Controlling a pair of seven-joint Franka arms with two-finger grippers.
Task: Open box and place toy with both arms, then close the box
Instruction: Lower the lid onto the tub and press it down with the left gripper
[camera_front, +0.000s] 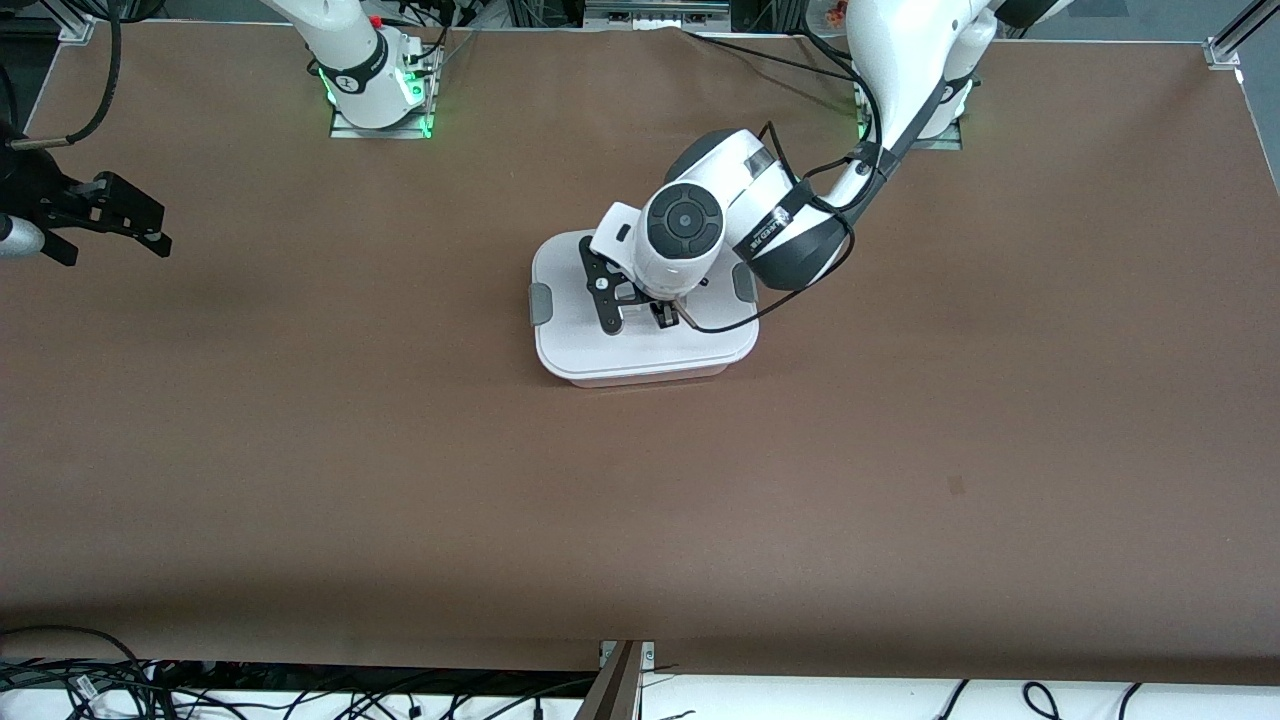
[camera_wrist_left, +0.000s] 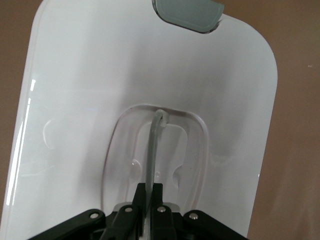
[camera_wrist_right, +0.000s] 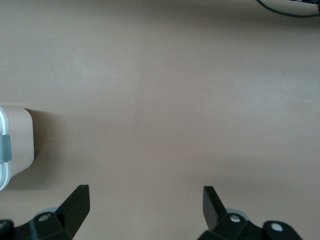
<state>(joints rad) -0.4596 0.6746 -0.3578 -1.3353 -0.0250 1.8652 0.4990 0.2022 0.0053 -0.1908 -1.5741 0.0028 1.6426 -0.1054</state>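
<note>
Box (camera_front: 645, 345) sits mid-desk (camera_front: 300, 450), white lid (camera_wrist_left: 100, 75) on, grey clips (camera_front: 540, 303) at both ends. Left gripper (camera_front: 640, 312) is down on the lid's centre, jaws clamped on the clear handle (camera_wrist_left: 155, 145), which seems raised upright. Right gripper (camera_front: 135, 225) waits over the desk's right-arm end, jaws wide apart, holding nothing.

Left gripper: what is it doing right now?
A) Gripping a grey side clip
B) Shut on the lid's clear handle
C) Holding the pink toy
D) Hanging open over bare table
B: in the left wrist view the left gripper is shut on the clear handle in the recess of the lid, which sits on the box.
</note>
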